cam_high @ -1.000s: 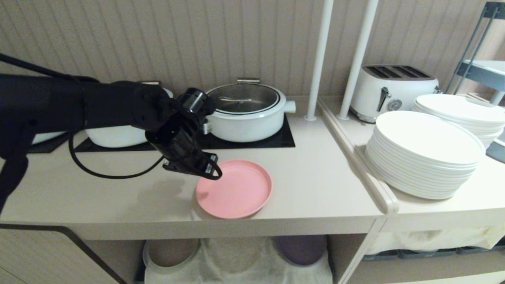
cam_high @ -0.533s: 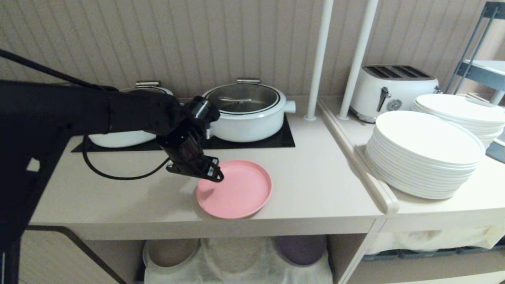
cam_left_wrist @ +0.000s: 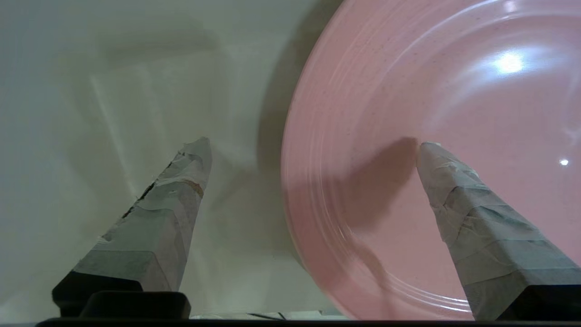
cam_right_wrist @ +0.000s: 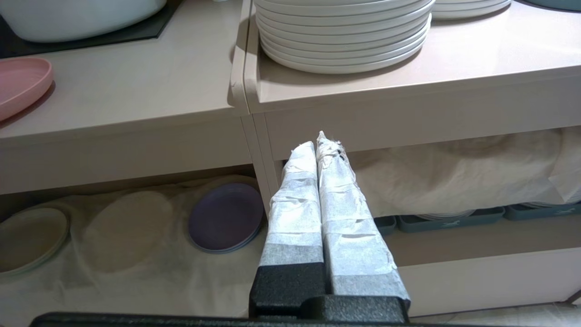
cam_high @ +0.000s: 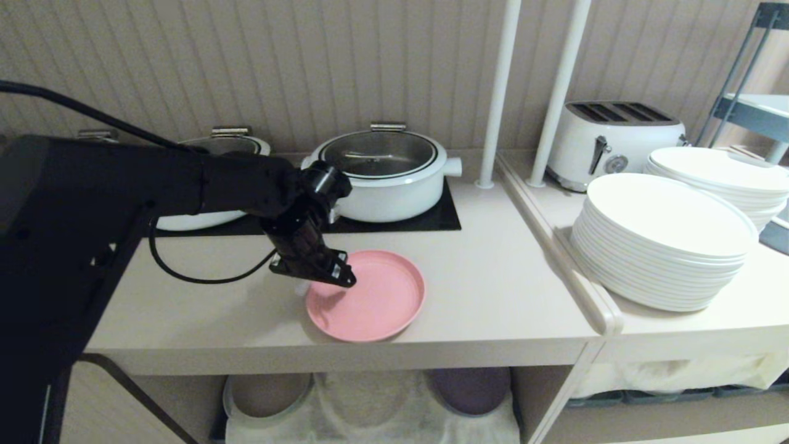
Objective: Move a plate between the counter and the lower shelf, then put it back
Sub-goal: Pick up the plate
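The left gripper [cam_high: 320,279] is spread wide over the near-left rim of the plate [cam_high: 370,299], one finger above the pink surface and the other over bare worktop, nothing being gripped. The one pink plate is sat flat on the counter [cam_high: 493,290], near its front edge. The right gripper [cam_right_wrist: 320,145] is parked low out front, fingers pressed together, empty. Two white pots [cam_high: 385,176] are set on the hob. Plates are seen on the lower shelf [cam_high: 370,407], among them a purple plate [cam_high: 470,390] and a beige plate [cam_high: 266,394]. Two stacks of white plates [cam_high: 669,240] are kept beside.
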{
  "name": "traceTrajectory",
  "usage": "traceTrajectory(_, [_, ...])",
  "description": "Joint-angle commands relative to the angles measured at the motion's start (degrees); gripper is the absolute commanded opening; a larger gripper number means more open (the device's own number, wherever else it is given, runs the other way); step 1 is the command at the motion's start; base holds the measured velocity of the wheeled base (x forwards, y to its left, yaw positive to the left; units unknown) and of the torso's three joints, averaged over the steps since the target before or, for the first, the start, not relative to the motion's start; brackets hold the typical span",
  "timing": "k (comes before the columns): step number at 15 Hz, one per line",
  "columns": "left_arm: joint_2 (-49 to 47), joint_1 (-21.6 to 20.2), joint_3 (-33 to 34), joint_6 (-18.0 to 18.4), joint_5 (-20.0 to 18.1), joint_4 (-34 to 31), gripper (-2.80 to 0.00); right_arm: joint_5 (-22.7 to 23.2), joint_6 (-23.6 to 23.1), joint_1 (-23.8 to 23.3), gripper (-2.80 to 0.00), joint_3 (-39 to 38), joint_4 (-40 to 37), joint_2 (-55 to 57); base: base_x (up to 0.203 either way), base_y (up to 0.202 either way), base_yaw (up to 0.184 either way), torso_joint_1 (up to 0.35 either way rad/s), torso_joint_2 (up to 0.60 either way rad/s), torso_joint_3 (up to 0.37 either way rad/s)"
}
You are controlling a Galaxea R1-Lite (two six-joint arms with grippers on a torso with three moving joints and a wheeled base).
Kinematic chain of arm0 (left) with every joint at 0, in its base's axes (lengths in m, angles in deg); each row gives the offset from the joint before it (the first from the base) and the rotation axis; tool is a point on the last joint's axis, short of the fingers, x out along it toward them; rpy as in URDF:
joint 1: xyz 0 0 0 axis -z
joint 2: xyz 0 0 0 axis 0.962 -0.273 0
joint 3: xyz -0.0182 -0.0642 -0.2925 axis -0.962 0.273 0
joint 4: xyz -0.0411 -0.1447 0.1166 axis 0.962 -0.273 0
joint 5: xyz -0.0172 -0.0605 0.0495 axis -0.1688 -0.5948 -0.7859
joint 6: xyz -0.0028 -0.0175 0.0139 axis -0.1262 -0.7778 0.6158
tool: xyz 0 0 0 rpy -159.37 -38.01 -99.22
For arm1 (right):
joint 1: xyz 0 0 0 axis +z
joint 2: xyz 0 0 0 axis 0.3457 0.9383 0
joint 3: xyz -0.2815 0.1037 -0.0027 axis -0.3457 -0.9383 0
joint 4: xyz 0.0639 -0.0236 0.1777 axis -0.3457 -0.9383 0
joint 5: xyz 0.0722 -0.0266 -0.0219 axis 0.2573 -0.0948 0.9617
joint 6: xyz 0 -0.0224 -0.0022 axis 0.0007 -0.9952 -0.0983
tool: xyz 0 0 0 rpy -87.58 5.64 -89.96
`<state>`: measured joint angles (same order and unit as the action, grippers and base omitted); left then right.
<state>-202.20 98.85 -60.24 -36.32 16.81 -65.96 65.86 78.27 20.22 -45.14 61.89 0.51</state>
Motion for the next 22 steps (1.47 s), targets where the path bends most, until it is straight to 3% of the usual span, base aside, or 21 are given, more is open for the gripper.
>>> traceTrajectory(1, [-0.36, 0.00, 0.01, -0.09, 0.10, -0.31, 0.00, -0.03, 0.03, 0.00, -2.80, 0.00, 0.02, 0.09, 0.000, 0.000, 0.000, 0.000, 0.00, 0.000])
traceTrajectory(10, [-1.42, 0.00, -0.78, -0.88, 1.15, -2.16, 0.00, -0.03, 0.03, 0.00, -2.80, 0.00, 0.02, 0.06, 0.000, 0.000, 0.000, 0.000, 0.00, 0.000])
traceTrajectory(11, [-1.42, 0.00, -0.87, -0.96, 1.15, -2.07, -2.80, -0.03, 0.03, 0.00, -2.80, 0.00, 0.02, 0.05, 0.000, 0.000, 0.000, 0.000, 0.00, 0.000])
traceTrajectory(22, [-0.58, 0.00, -1.05, -1.41, 2.12, -2.42, -2.80, -0.03, 0.03, 0.00, -2.80, 0.00, 0.02, 0.00, 0.000, 0.000, 0.000, 0.000, 0.00, 0.000])
